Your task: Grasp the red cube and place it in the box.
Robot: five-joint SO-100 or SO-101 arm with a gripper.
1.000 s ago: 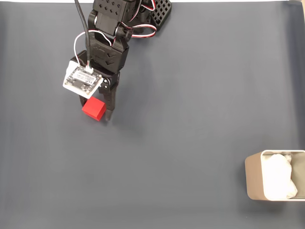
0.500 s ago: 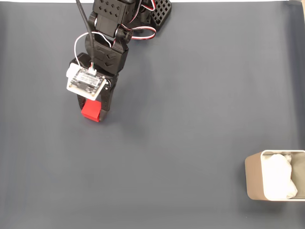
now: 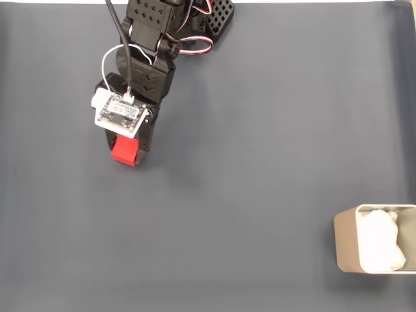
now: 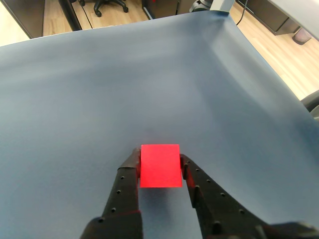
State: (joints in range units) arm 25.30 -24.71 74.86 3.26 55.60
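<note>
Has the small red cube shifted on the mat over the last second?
Yes. The small bright red cube slid slightly left, farther from the beige-tan box in the fixed view, and the claw has closed on it.

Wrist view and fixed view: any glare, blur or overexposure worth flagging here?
Wrist view: the red cube is oversaturated, its faces nearly featureless between the end effector fingers; soft sheen streaks the mat. Fixed view: even, sharp lighting; the box lining looks blown-out white and is cropped at the right edge.
</note>
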